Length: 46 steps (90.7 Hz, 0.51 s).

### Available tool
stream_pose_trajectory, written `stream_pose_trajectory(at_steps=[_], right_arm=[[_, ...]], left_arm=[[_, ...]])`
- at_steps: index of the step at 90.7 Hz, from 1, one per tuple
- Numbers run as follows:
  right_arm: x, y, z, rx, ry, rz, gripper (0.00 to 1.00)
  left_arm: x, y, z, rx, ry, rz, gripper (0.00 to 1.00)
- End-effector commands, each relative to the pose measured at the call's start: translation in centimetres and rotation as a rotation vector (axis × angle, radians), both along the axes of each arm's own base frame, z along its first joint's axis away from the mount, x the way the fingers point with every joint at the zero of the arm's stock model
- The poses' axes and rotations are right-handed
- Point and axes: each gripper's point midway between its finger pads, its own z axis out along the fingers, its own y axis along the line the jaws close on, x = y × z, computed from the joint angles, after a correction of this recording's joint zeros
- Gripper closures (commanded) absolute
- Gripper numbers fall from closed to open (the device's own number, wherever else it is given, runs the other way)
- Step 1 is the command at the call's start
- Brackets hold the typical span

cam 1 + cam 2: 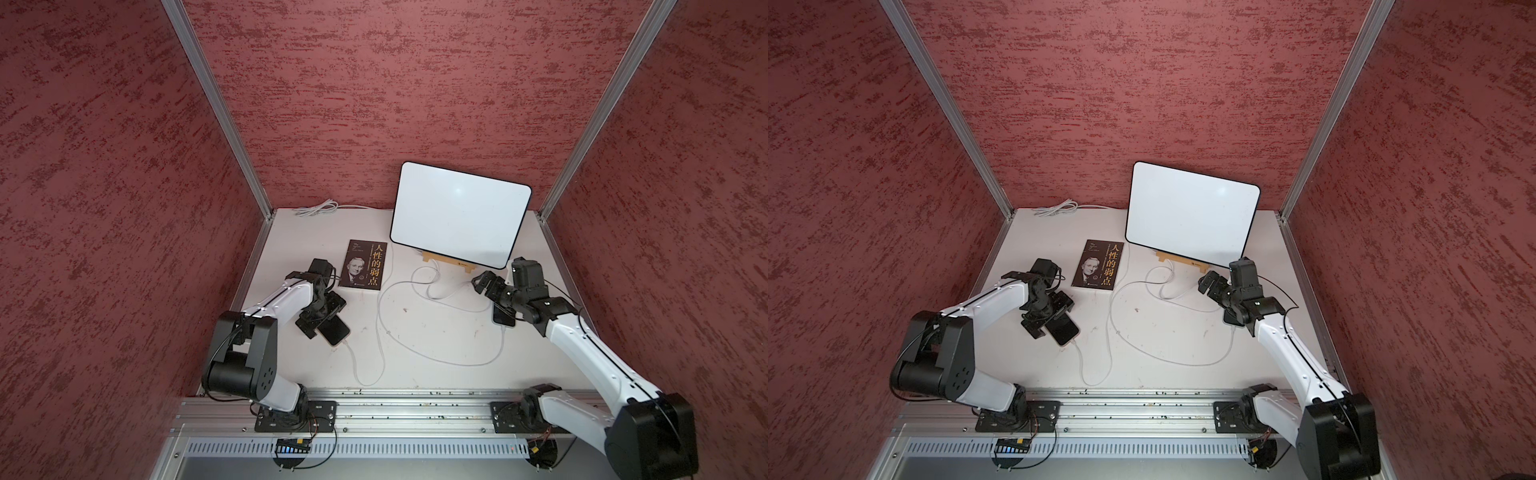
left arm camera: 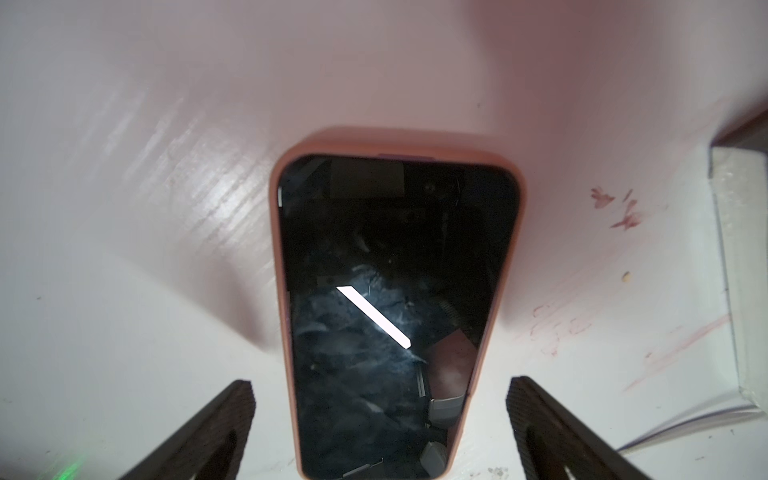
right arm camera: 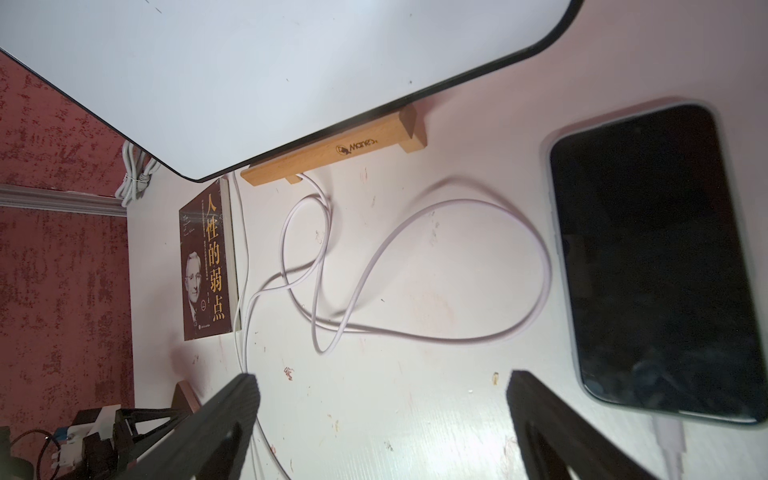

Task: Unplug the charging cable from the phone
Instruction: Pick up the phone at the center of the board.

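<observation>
While nothing is gripped, white table [image 1: 436, 345] carries everything: white board [image 1: 457, 212] propped on wooden stand [image 3: 332, 153] at back, book [image 1: 363, 264] flat beside it. Peach-cased phone [image 2: 395, 291] lies screen-up between fingers of left gripper [image 1: 321, 314] – jaws spread full, empty, likely straddling to pin phone for pull. Right gripper [image 3: 382, 378] equally wide, empty, over bare table just beside second phone [image 3: 656, 266]. White cable [image 1: 365, 374] appears seated in peach phone's near end; second phone's plug [image 3: 669, 436] seated too.
</observation>
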Motion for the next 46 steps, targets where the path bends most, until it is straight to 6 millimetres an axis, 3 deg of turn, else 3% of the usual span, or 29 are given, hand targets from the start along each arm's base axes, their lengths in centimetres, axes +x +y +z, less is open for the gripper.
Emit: stream_pose_trajectory(at_steps=[1, 46], right_arm=[[0.1, 0.3, 0.0, 0.007, -0.012, 0.000, 0.01], [0.1, 0.3, -0.8, 0.014, 0.006, -0.012, 0.01]], left_arm=[[0.3, -0.2, -0.6, 0.010, -0.005, -0.032, 0.00], [-0.1, -0.4, -1.9, 0.017, 0.016, -0.055, 0.00]])
